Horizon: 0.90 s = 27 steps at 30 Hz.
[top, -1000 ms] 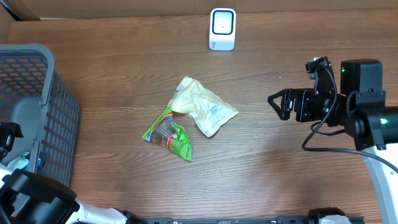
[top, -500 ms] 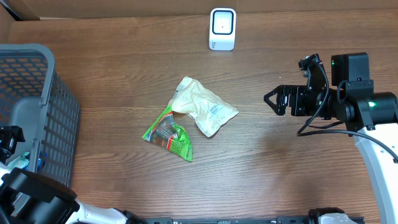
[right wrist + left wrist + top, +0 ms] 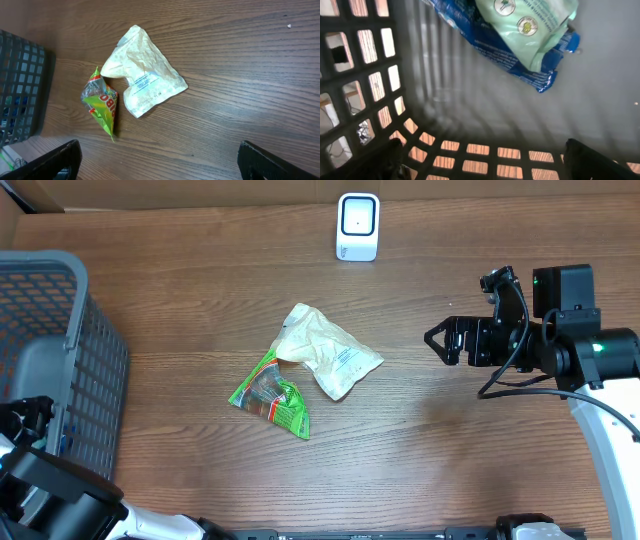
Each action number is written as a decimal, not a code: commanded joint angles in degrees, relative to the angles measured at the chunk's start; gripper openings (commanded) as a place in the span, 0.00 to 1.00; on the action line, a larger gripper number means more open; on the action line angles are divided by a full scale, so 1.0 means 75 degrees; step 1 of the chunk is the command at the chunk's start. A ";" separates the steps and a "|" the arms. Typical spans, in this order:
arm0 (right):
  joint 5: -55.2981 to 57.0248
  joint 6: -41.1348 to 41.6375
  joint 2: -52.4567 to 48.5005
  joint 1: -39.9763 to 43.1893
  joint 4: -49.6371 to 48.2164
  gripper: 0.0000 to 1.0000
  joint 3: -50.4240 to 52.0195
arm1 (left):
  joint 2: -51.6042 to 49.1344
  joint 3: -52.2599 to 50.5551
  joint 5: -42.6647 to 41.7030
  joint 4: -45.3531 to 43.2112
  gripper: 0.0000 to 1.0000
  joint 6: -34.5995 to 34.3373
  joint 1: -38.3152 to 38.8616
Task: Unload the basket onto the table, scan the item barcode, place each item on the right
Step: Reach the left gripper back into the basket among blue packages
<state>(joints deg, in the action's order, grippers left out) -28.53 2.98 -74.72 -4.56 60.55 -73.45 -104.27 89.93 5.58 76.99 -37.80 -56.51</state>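
Cream packet (image 3: pixel 328 350) lies on counter (image 3: pixel 200 480), green packet (image 3: pixel 272 392) touching at its 7 o'clock. We log right end effector (image 3: pixel 443 343), 3 o'clock, spread; left end effector (image 3: pixel 482 159), in basket (image 3: pixel 60 290), spread.

The right arm (image 3: pixel 560 348), at three o'clock in the overhead view, is mostly black, built of blocky joints with a boxy housing (image 3: pixel 572 295) on top. A small green light (image 3: pixel 598 348) glows on its side, and a thin black cable (image 3: pixel 482 390) loops beneath it. Its lower link (image 3: pixel 612 455) is smooth and white. The right gripper (image 3: pixel 437 346) is black and angular; in the right wrist view its fingers (image 3: pixel 55 161) show as dark matte wedges. The left arm (image 3: pixel 55 492), at seven o'clock, has a rounded black shell and a white link (image 3: pixel 150 525). The left gripper (image 3: pixel 28 415) is black too.
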 commanded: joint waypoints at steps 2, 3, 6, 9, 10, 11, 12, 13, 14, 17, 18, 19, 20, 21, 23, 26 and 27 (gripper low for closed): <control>-0.0093 -0.0006 0.0000 -0.0035 -0.0058 1.00 -0.0102 | 0.0656 -0.0854 0.0070 -0.0726 0.93 -0.0245 -0.0029; -0.0096 -0.0006 0.0000 -0.0035 -0.0055 1.00 -0.0102 | 0.0740 -0.0976 0.0169 -0.0848 0.93 -0.0376 -0.0029; -0.0093 -0.0006 0.0000 -0.0035 -0.0058 1.00 -0.0102 | 0.0930 -0.1329 0.0516 -0.1329 0.96 -0.0740 -0.0149; -0.0093 -0.0009 0.0000 -0.0035 -0.0064 1.00 -0.0102 | 0.0959 -0.1746 0.0510 -0.1923 0.96 -0.0828 -0.0338; -0.0093 -0.0006 0.0000 -0.0035 -0.0064 1.00 -0.0102 | 0.0959 -0.1888 0.0507 -0.2157 0.98 -0.0819 -0.0405; -0.0093 -0.0006 0.0000 -0.0035 -0.0064 1.00 -0.0102 | 0.0959 -0.2005 0.0510 -0.2349 0.99 -0.0793 -0.0460; -0.0090 -0.0006 0.0000 -0.0035 -0.0061 1.00 -0.0102 | 0.0959 -0.2165 0.0519 -0.2570 0.99 -0.0772 -0.0527; -0.0090 -0.0009 0.0000 -0.0035 -0.0064 1.00 -0.0102 | 0.0959 -0.2366 0.0519 -0.2891 0.98 -0.0653 -0.0603; -0.0090 -0.0006 0.0000 -0.0035 -0.0070 1.00 -0.0102 | 0.0956 -0.2498 0.0527 -0.3112 0.98 -0.0612 -0.0641; -0.0093 -0.0006 0.0000 -0.0035 -0.0090 1.00 -0.0102 | 0.0956 -0.2914 0.0539 -0.3893 0.99 -0.0615 -0.0711; -0.0093 -0.0006 0.0000 -0.0035 -0.0087 1.00 -0.0102 | 0.0956 -0.2978 0.0539 -0.4065 1.00 -0.0615 -0.0711; -0.0093 -0.0006 0.0000 -0.0035 -0.0085 1.00 -0.0102 | 0.0956 -0.3051 0.0536 -0.4293 1.00 -0.0615 -0.0711; -0.0093 -0.0006 0.0000 -0.0035 -0.0087 1.00 -0.0102 | 0.0956 -0.3101 0.0536 -0.4532 1.00 -0.0612 -0.0711; -0.0093 -0.0003 0.0000 -0.0035 -0.0090 1.00 -0.0102 | 0.0956 -0.3107 0.0539 -0.4642 1.00 -0.0612 -0.0711; -0.0096 -0.0003 0.0000 -0.0035 -0.0119 1.00 -0.0102 | 0.0953 -0.3107 0.0533 -0.4762 0.94 -0.0618 -0.0711; -0.0093 -0.0003 0.0000 -0.0035 -0.0178 1.00 -0.0102 | 0.0933 -0.3197 0.0539 -0.4858 0.54 -0.0615 -0.0708; -0.0093 -0.0003 0.0000 -0.0035 -0.0175 1.00 -0.0102 | 0.0918 -0.3258 0.0539 -0.4890 0.47 -0.0615 -0.0708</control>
<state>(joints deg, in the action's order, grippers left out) -28.53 3.01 -74.76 -4.56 59.61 -73.45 -98.02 66.98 8.40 41.04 -41.98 -61.39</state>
